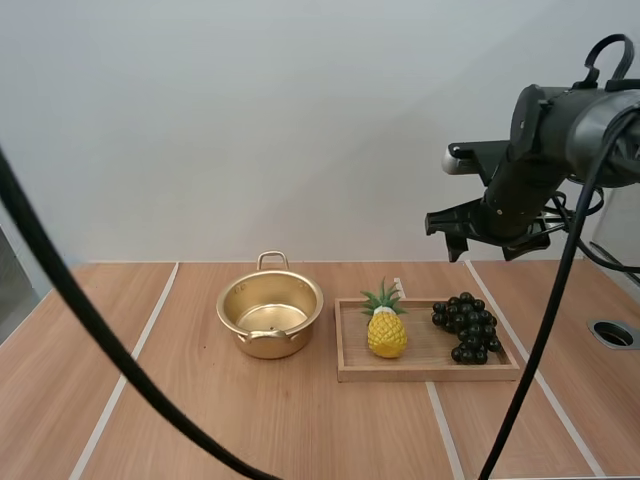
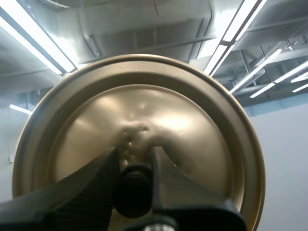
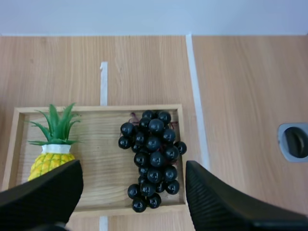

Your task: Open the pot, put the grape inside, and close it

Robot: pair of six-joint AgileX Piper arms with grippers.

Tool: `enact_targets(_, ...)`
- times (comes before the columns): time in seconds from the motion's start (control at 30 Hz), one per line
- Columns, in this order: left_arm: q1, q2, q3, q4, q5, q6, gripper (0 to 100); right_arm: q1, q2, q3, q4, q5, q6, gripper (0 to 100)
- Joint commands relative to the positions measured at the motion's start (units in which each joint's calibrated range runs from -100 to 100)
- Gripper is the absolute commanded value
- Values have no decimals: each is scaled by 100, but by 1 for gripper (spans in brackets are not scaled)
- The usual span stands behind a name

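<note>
The left jaws are clamped on the black knob (image 2: 133, 190) of the gold lid (image 2: 144, 110). The pot (image 1: 262, 346) sits open on the counter (image 1: 200, 420), just beside the wooden tray (image 1: 430, 372). The grapes (image 1: 465, 325) lie in the tray near a toy pineapple (image 1: 386, 332) — the right jaws hang above them, wide apart.

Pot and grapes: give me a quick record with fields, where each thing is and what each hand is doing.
tray: on the table
pot: open, empty, beside tray's pineapple end
lid: off pot, held by left hand
left hand: shut on lid's knob
grapes: in tray, end away from pot
pineapple: in tray, end near pot
right hand: open, above grapes
</note>
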Motion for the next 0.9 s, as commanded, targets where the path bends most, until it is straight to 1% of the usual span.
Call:
enact_targets(0.0, 12, -55, -378, 42, -52, -59, 0, -16, 288, -1, 0, -17, -62, 100)
enact_targets(0.17, 12, -104, -900, 42, 407, -59, 0, -16, 850, -1, 0, -71, 1, 100)
enact_targets(0.47, 12, -104, -1564, 42, 1068, -46, 0, -16, 1649, -1, 0, -906, 16, 100)
enact_targets(0.63, 12, -104, -1674, 42, 1331, -19, 0, -16, 1917, -1, 0, -1254, 16, 100)
enact_targets(0.87, 12, -104, -1674, 42, 1403, -19, 0, -16, 2329, -1, -325, -1390, 63, 100)
